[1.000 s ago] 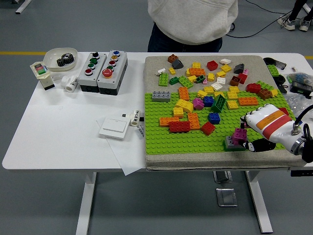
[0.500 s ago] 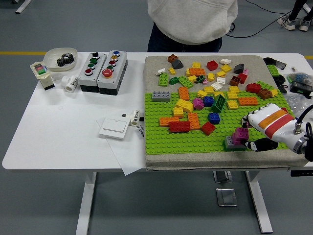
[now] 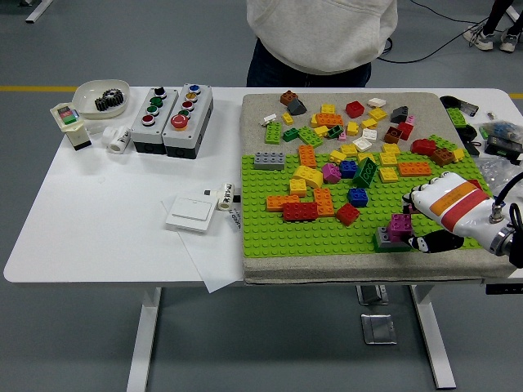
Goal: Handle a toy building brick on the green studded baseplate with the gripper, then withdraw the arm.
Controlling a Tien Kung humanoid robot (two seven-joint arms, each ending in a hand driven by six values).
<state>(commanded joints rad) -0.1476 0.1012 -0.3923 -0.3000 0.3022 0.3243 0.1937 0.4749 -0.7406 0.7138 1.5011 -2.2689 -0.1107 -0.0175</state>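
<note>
The green studded baseplate [image 3: 278, 233] lies on a grey mat on the right half of the table and carries many loose bricks. Near its front right corner a magenta brick [image 3: 400, 225] sits on top of a grey brick [image 3: 384, 239]. My right hand [image 3: 413, 226], white with orange stripes, comes in from the right edge. Its fingers [image 3: 413, 208] and thumb are curled against the magenta brick's right side. The left arm does not show.
Red, orange, blue and yellow bricks crowd the plate's middle [image 3: 327, 192] and the mat's back. Two button boxes [image 3: 172, 118], a white bowl [image 3: 101, 98] and a white switch plate [image 3: 191, 214] are on the left. A person in a grey top [image 3: 323, 33] stands at the far side.
The magenta brick tipped slightly half a second ago and now stands upright on the grey brick. My right hand has barely shifted.
</note>
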